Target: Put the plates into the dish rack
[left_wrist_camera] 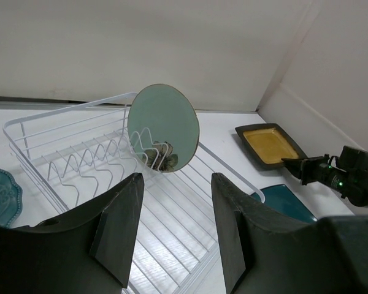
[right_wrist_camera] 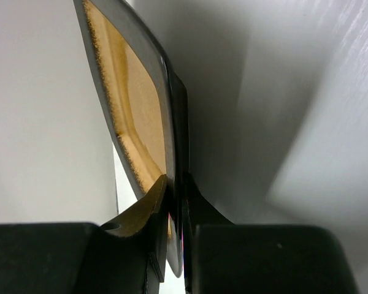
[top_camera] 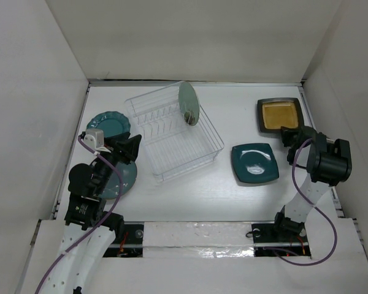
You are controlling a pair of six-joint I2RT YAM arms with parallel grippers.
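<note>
The white wire dish rack (top_camera: 175, 131) sits slantwise at the middle of the white table (top_camera: 233, 202) I am working over. One pale green round ceramic plate (top_camera: 188, 103) stands upright on edge among the pegs near its far side, a floral mark showing low on its face in the left wrist view. Four plates are outside the rack. At the far right lies the square mustard-yellow ceramic plate with a dark rim (top_camera: 279, 115), and my right gripper (top_camera: 289, 135) is clamped on its near edge, one finger on the glazed top and the other beneath the rim, as the right wrist view shows. I cannot tell whether that plate is off the table. The squarish dark teal plate (top_camera: 254, 163) lies flat between it and the rack, apart from both. To the rack's left, the scalloped-rim teal plate (top_camera: 107, 124) lies flat farther back. The round teal-blue plate (top_camera: 124, 177) lies nearer, partly hidden under my left arm. My left gripper (top_camera: 132, 149) hovers just beside the rack's left wall, jaws apart and empty, pointing toward the rack.
</note>
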